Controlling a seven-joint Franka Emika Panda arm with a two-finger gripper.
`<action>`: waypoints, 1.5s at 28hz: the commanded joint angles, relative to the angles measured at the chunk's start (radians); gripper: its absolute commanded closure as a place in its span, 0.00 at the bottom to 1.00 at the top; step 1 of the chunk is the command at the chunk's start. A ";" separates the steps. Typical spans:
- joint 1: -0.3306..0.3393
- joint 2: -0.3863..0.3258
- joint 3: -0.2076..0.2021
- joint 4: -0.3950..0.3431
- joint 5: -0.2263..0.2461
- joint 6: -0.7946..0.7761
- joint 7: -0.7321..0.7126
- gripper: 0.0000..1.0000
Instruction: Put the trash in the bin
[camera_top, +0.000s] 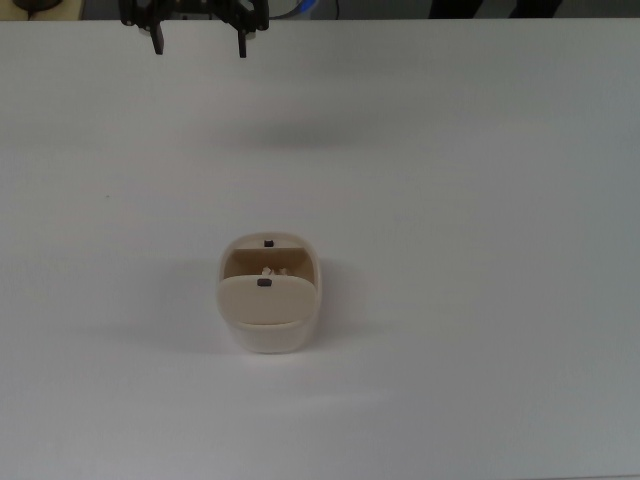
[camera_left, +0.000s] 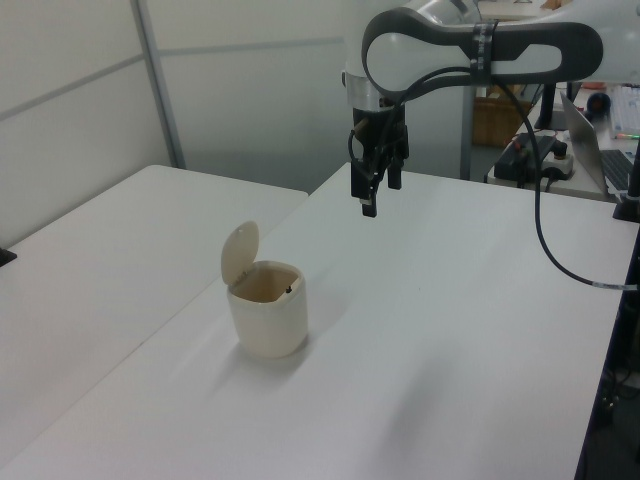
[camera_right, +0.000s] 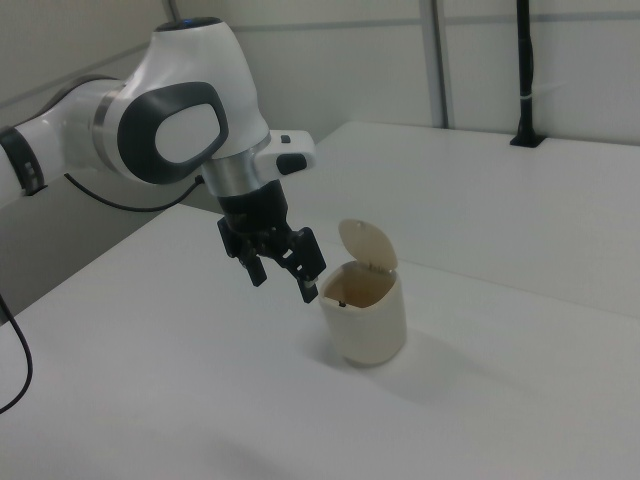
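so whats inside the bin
Through the bin's open half, the top view shows a bit of crumpled white paper. The swing lid covers the rest of the inside.

A lab: white table, partition walls, cluttered desk with cables.

Pincer raised, fingers apart

Cream bin with dark knobs, white trash inside, black fingers, white table
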 joint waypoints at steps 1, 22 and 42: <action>0.000 0.004 -0.004 0.016 -0.012 -0.026 0.001 0.00; 0.003 -0.007 0.004 0.017 0.003 -0.052 0.012 0.00; 0.011 -0.007 -0.007 0.019 0.018 -0.022 0.014 0.00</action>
